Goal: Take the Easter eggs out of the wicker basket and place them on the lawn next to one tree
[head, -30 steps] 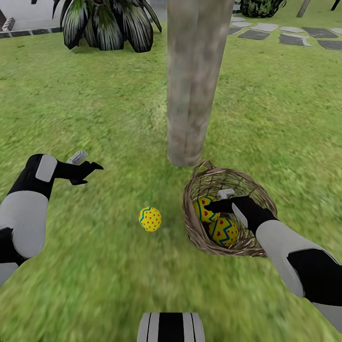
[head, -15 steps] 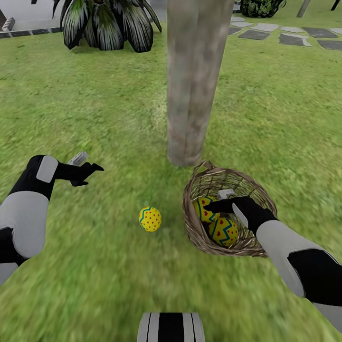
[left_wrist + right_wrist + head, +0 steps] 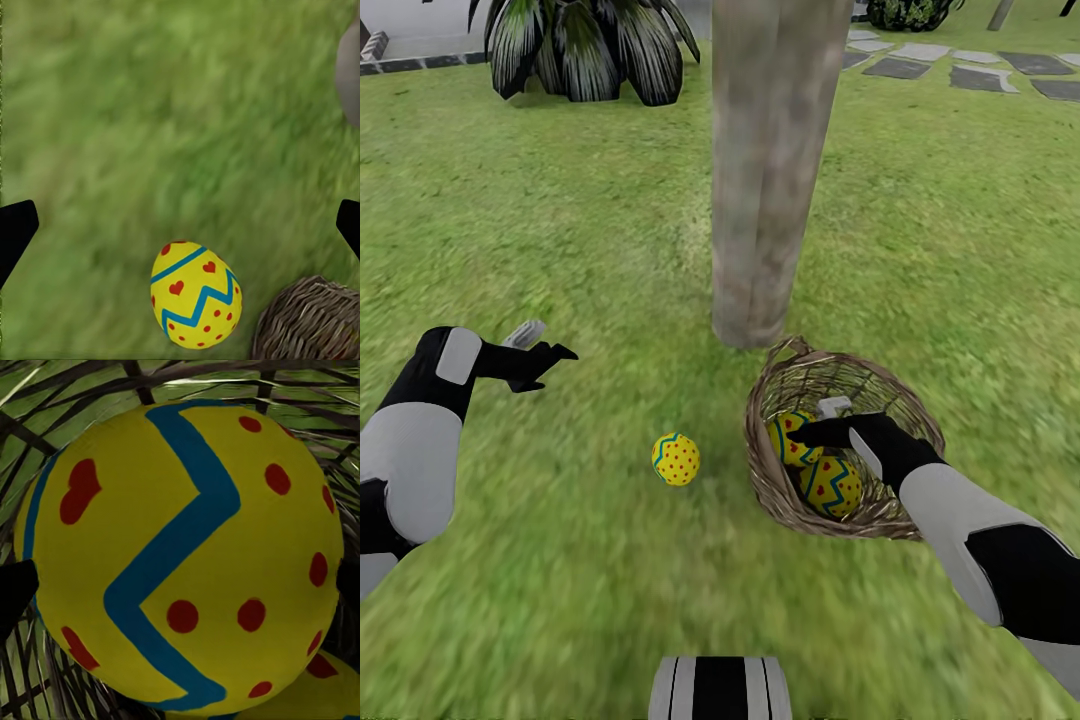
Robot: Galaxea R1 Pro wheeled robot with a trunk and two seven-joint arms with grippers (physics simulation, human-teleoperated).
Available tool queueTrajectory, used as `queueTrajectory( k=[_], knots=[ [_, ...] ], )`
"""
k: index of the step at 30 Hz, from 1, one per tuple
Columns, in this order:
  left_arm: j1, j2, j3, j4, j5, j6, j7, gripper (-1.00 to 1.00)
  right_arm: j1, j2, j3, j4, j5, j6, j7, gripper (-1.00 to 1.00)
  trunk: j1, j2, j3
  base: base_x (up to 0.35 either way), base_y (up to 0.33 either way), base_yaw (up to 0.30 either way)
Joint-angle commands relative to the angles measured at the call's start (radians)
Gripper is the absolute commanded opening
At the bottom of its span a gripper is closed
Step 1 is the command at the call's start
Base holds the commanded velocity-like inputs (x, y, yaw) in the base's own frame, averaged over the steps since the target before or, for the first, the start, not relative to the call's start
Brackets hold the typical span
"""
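A wicker basket stands on the lawn just right of the tree, close to its trunk base. Two Easter eggs lie inside it, one nearer the trunk and one nearer me. My right gripper reaches into the basket and is open, its fingertips on either side of the yellow egg, with a second egg below. A third egg rests on the grass left of the basket. My left gripper hovers open and empty over grass, up and left of that egg.
A dark spiky palm-like plant grows at the back left. Grey stepping stones run along the back right. Open grass spreads left of the trunk and in front of me. My base shows at the bottom edge.
The whole picture has shifted slightly upward, so the head camera has moved. Both arms, the eggs and the basket hold their places.
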Motion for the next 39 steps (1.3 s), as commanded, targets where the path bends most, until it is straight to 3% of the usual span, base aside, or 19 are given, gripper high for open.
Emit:
queueTrajectory(
  k=[1,30,31,39],
  knots=[
    [0.000,-0.001,0.003,-0.001,0.011,0.004,0.010,1.00,0.000,-0.001,0.007,-0.002,-0.010,0.006,-0.001,1.00,0.000,-0.001,-0.005,0.000,0.000,0.000],
    [-0.001,0.001,0.003,0.016,0.009,0.004,0.009,1.00,0.004,-0.003,0.006,0.003,-0.010,0.007,0.004,1.00,0.002,-0.002,-0.024,0.000,0.000,0.000],
    [-0.001,0.001,0.003,0.016,0.009,0.004,0.009,1.00,0.006,-0.003,0.006,0.003,-0.010,0.007,0.004,-1.00,0.002,-0.002,-0.024,0.000,0.000,0.000],
    [-0.001,0.004,0.003,0.024,0.011,0.005,0.008,1.00,0.007,-0.003,0.006,0.003,-0.010,0.008,0.004,-1.00,0.002,-0.002,-0.024,0.000,0.000,0.000]
  ],
)
